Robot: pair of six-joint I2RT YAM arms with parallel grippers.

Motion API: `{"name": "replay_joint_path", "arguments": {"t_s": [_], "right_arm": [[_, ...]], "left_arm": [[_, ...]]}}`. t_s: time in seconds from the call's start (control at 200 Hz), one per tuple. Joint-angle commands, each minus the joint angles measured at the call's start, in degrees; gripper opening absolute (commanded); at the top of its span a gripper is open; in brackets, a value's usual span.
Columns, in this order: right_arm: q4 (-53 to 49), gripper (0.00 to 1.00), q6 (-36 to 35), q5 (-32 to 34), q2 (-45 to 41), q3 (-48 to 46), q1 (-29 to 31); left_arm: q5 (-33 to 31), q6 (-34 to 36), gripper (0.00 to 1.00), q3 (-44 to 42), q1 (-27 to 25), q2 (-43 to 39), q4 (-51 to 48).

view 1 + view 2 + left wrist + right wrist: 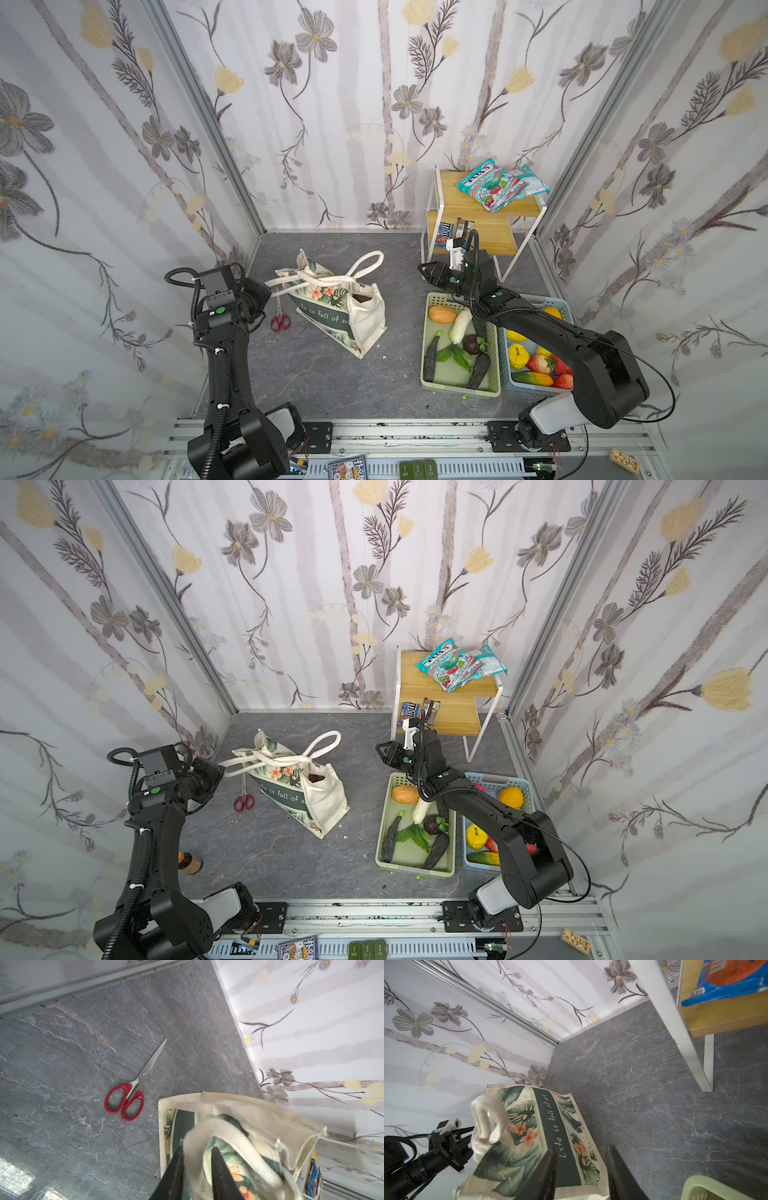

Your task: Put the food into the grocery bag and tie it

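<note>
left gripper (197, 1149): jaws parted, cream strap handle (224, 1130) lies slack between them, not visibly pinched. right gripper (582, 1147): spread, empty, canvas tote (550, 1118) just ahead of it, leaning. Judgement: tote is light and floppy, webbing soft but grippy. Take the 2 straps mid-loop, not the cloth.
</note>
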Motion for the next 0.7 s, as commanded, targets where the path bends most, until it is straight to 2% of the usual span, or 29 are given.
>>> {"name": "replay_joint_path", "arguments": {"t_s": [0.0,0.035,0.24,0.37,0.425,0.47,0.56,0.595,0.694], "right_arm": [[-1.4,0.43,-2.3,2.8,-0.8,0.4,-0.2],[-1.7,0.45,-2.7,2.8,-1.1,0.4,-0.2],[-3.0,0.48,-4.6,3.5,-2.1,0.9,-0.7],[-4.1,0.49,-5.6,4.2,-2.7,1.3,-0.7],[-5.0,0.51,-6.3,4.7,-2.8,1.2,-0.8],[-6.4,0.57,-7.5,5.5,-5.1,1.2,-0.9],[-9.5,0.81,-10.9,8.5,-7.5,0.9,-1.1],[-10.9,0.98,-12.5,10.2,-8.5,0.6,-1.2],[-13.5,0.99,-17.0,15.0,-11.9,-1.2,-1.7]], "left_arm": [[-4.0,-0.1,0.38,0.8,-0.1,-0.5,1.6],[-3.9,0.0,0.4,1.0,-0.1,-0.8,1.1],[-3.5,1.5,0.74,2.2,-0.2,-1.1,-0.9],[-5.0,2.0,0.82,2.4,-0.2,-1.6,-2.4],[-7.1,2.9,0.89,3.3,-0.2,-1.8,-4.1],[-8.8,4.2,0.99,4.3,-0.2,-1.6,-5.8],[-12.4,6.5,1.0,5.9,-0.2,-1.5,-8.2],[-14.1,7.2,1.0,6.1,-0.2,-1.8,-8.9],[-18.7,10.0,1.0,5.6,-0.2,-3.7,-9.4]]}}
